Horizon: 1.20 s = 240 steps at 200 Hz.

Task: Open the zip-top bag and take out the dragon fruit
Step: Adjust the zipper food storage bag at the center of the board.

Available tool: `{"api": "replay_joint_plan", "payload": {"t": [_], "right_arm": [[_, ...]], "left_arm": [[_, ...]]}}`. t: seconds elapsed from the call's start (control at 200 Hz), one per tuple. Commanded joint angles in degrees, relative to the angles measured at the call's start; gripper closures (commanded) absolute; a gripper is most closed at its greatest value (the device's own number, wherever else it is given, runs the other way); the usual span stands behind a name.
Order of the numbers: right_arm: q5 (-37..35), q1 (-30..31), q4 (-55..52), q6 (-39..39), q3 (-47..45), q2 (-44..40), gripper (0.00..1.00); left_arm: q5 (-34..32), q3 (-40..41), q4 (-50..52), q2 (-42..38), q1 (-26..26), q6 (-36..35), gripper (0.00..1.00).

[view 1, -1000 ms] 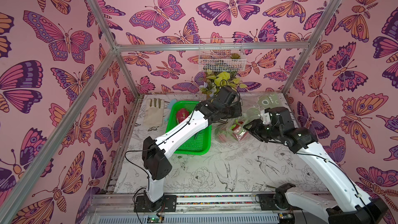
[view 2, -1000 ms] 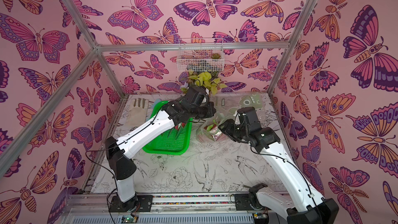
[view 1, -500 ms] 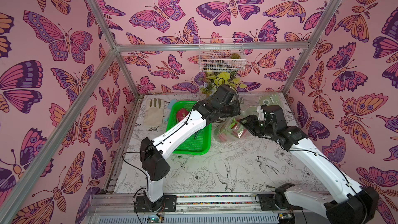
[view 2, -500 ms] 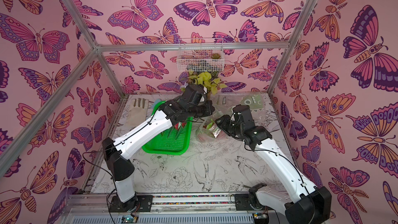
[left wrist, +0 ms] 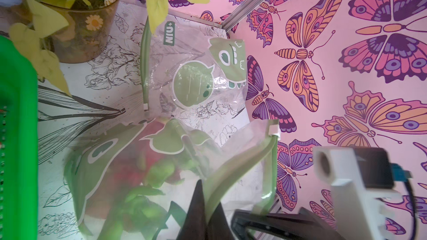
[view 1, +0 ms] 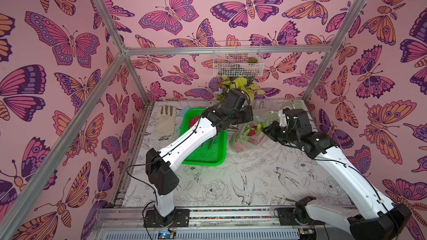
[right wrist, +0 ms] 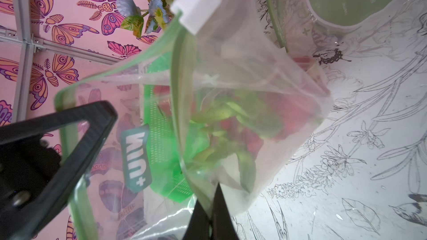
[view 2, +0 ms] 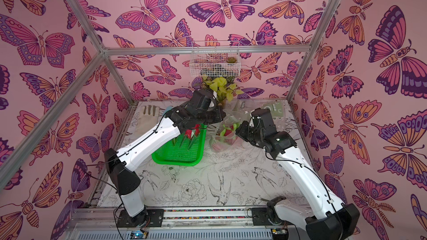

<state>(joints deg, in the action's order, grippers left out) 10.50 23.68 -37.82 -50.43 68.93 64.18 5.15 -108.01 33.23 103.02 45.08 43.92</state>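
Butterfly-papered booth, sketch-printed worktop (view 1: 231, 185): bag mouth pulled apart, fruit not yet out.

Dragon fruit (view 1: 251, 130) showed red and green inside the clear bag (view 1: 242, 145), which was held up just beside the tray (view 1: 208, 162), its bottom seemingly on the worktop; one more fruit (view 1: 193, 121) already lay in that tray. Left hand (left wrist: 205, 206) was clamped on one green zip lip, and right hand (right wrist: 211, 213) was pinched together on the opposite lip, so the mouth gaped between them. Opening looked done. The next move would call for one hand to let go and reach in while the other kept its lip up, though slack film could fold over the fruit. A spare bag (left wrist: 196, 77) lay flat behind, near the plant (view 1: 240, 84). A glove (view 1: 165, 121) lay beyond the tray, and a basket (view 1: 236, 65) hung on the back wall.
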Motion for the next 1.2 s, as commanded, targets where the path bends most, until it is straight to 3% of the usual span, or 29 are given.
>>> {"api": "replay_joint_plan", "payload": {"t": [0.0, 0.22, 0.401, 0.486, 0.591, 0.676, 0.841, 1.012, 1.197], "right_arm": [[-0.8, 0.3, -8.7, 4.7, 4.4, -1.8, 1.00], [1.2, 0.3, -14.4, 8.2, 11.9, 0.5, 1.00], [2.7, 0.3, -15.6, 9.7, 15.0, 2.7, 1.00], [3.8, 0.4, -16.2, 10.5, 16.1, 4.3, 1.00], [3.7, 1.4, -16.6, 11.7, 17.2, 6.3, 1.00], [1.3, 3.0, -18.7, 13.4, 19.3, 8.7, 1.00], [1.7, 4.3, -17.7, 14.0, 21.1, 10.1, 1.00], [1.9, 4.4, -17.5, 15.2, 23.3, 10.4, 1.00], [2.9, 4.4, -17.5, 17.0, 24.0, 10.4, 1.00]], "left_arm": [[1.5, 2.3, 0.1, -4.5, -2.0, -2.6, 1.00], [6.4, 3.3, 2.7, -5.9, -5.8, -4.4, 1.00], [11.0, 3.5, 4.8, -6.4, -6.6, -6.1, 0.90], [13.9, 3.6, 5.5, -6.4, -6.8, -10.8, 0.76], [16.4, 0.8, 10.2, -5.5, -6.6, -18.8, 0.75], [15.3, -0.8, 12.8, -5.9, -6.3, -23.4, 0.65], [7.8, -3.9, 14.0, -9.4, -3.1, -32.5, 0.56], [12.6, -11.3, 16.3, -6.3, -2.2, -33.9, 0.55], [15.9, -22.2, 22.6, 3.6, -2.3, -32.4, 0.64]]}}
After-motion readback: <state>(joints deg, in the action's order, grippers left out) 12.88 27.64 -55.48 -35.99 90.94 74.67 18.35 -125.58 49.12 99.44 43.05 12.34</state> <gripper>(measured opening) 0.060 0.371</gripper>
